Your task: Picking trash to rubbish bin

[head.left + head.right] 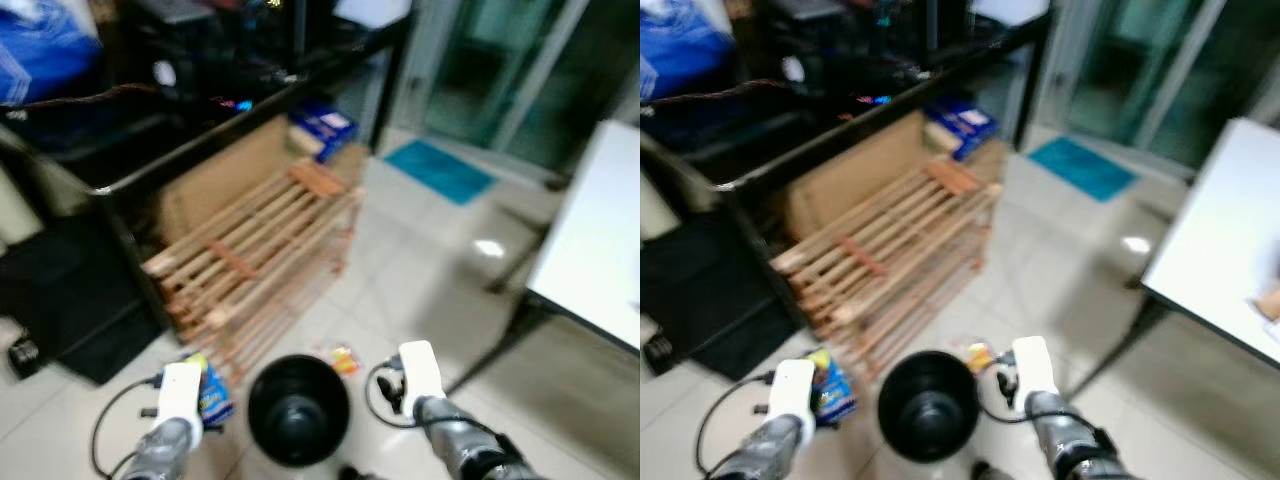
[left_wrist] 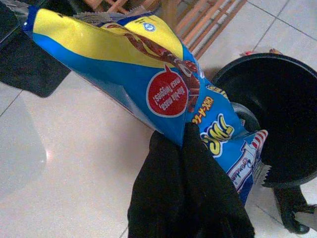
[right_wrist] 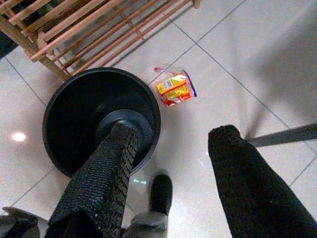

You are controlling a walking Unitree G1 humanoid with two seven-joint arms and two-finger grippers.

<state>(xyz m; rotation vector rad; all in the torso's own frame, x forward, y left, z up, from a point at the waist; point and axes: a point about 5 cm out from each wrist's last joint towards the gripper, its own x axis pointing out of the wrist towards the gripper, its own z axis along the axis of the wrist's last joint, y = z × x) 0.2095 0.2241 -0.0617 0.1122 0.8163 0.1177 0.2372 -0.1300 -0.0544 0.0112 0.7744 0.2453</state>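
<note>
— On the pale tiled floor [image 1: 420, 290], what is seen nearest the robot?

— A round black rubbish bin [image 1: 298, 408] is seen between the two arms, just in front of a slatted wooden rack [image 1: 255, 255]. Its inside is dark; a raised black hub is visible at its centre, and no trash can be made out in it.

— Where is the trash found?

— One piece, a blue and yellow snack packet [image 2: 163, 96], is pinched by the left gripper [image 2: 185, 148]; the black fingers [image 2: 163, 198] are pressed together on the packet's lower part. The packet is held just beside the bin's rim, on the robot's left of it, not over the opening. A second piece, a small yellow and red wrapper [image 3: 176, 89], is left lying flat on the tiles just beyond the bin, near the foot of the rack and apart from the rim.

— And the other arm?

— The right gripper [image 3: 173, 163] is held above the floor at the bin's right side, its two fingers spread wide with nothing between them; one finger is seen across the bin's opening, the other over bare tile.

— What else is noted?

— A brown cardboard sheet [image 1: 215, 180] is leaned behind the rack under a dark desk [image 1: 250, 100], and a white table [image 1: 595, 250] is seen at the right.
</note>
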